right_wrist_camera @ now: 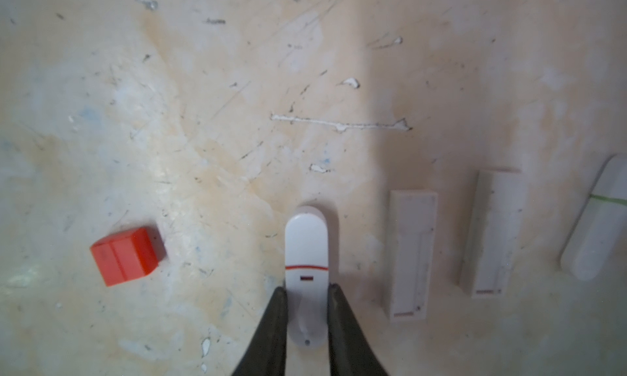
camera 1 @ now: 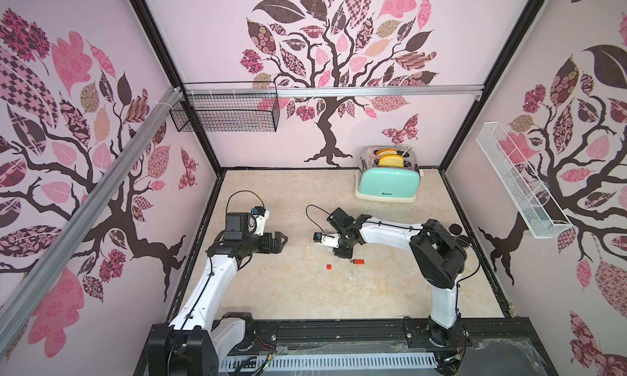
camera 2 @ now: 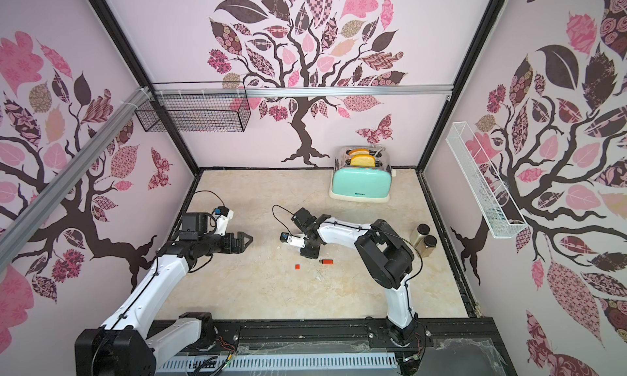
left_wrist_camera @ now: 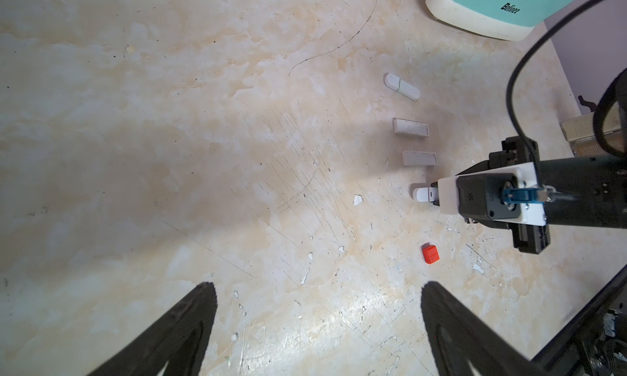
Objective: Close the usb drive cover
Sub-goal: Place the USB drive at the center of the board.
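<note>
A white usb drive (right_wrist_camera: 307, 248) with a thin red line lies on the table, its cover on. My right gripper (right_wrist_camera: 307, 287) is opening around its rear end, one finger against each side. A loose red cover (right_wrist_camera: 127, 255) lies to one side of it, also seen in both top views (camera 1: 328, 266). A red usb drive (camera 1: 358, 261) with its metal plug bare lies apart from that cover, near the right wrist. My left gripper (left_wrist_camera: 319, 289) hovers open and empty over bare table, well to the left (camera 1: 283, 240).
Three more white drives (left_wrist_camera: 402, 86) (left_wrist_camera: 410, 127) (left_wrist_camera: 419, 158) lie in a row beyond the first one. A mint toaster (camera 1: 386, 182) with bread stands at the back right. Two dark-lidded jars (camera 2: 424, 238) stand by the right wall. Wire baskets (camera 1: 225, 111) hang on the walls.
</note>
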`<state>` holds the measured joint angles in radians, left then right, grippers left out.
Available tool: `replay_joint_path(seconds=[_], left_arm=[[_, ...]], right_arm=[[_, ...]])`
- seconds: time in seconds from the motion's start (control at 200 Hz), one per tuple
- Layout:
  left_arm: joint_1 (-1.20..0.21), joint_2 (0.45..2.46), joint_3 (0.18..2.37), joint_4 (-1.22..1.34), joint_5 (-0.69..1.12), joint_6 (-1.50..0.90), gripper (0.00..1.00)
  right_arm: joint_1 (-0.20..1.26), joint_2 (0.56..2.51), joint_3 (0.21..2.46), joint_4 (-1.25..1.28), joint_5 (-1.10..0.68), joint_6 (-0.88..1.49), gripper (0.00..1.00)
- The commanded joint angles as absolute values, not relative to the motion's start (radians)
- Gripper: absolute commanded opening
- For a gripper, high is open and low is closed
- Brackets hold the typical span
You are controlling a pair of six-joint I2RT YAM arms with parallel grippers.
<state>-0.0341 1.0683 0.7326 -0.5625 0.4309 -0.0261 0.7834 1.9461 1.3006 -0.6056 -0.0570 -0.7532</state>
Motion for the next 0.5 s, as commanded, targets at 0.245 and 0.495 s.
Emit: replay_joint_path(seconds=[0.245,0.495], left_arm=[[-0.029,1.057,0.726,-0.554,0.451,-0.023,0.98],[-0.028,1.066,0.740,-0.562,0.444,-0.026,0.98]], right_arm=[[0.792,1.854,1.263,-0.549,-0.009,-0.693,0.69],[0.790,1.711,1.168,-0.461,0.069,-0.626,0.99]])
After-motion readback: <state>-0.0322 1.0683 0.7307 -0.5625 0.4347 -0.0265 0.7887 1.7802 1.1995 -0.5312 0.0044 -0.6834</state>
